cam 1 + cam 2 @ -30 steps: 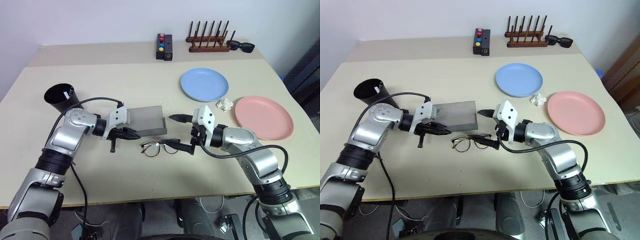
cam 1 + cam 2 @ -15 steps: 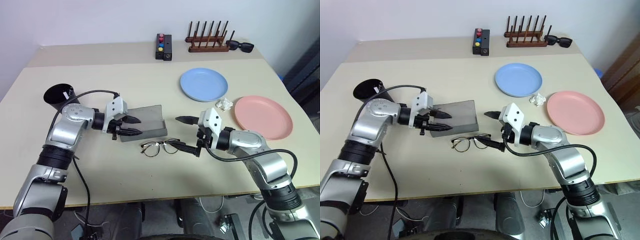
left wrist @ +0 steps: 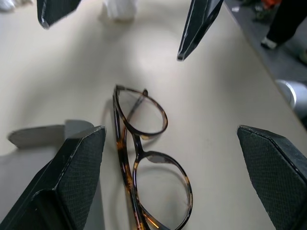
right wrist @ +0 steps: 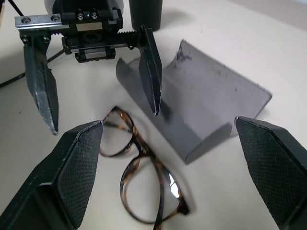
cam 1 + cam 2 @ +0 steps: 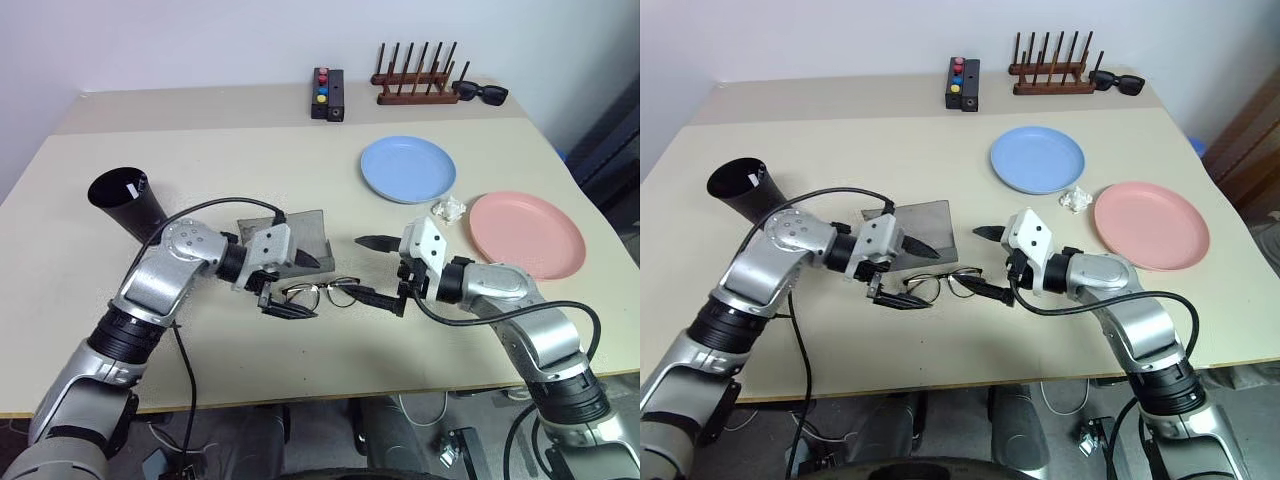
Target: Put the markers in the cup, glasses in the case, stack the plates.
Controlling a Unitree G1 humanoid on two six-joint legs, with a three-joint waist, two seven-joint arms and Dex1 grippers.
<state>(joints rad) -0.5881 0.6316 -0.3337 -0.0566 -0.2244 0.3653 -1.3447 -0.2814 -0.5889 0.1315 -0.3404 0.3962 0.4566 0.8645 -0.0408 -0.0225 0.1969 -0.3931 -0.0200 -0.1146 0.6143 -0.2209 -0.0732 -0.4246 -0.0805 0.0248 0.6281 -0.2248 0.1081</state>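
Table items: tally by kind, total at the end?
Plates: 2, blue and pink
Eyewear: 2, tortoiseshell glasses and black sunglasses
Black cup: 1
Grey case: 1
Button box: 1
Wooden peg rack: 1
Crumpled white scrap: 1
Total: 9

Matt beige table [image 5: 250, 165], smooth. Glossy tortoiseshell glasses [image 3: 144, 158] with clear lenses. Matt grey case [image 4: 201, 103], faintly scuffed. Smooth matt plastic plates, light blue [image 5: 408, 168] and salmon pink [image 5: 527, 234]. Dark matt plastic cup [image 5: 125, 203]. Brown wooden rack [image 5: 417, 75], upper right.
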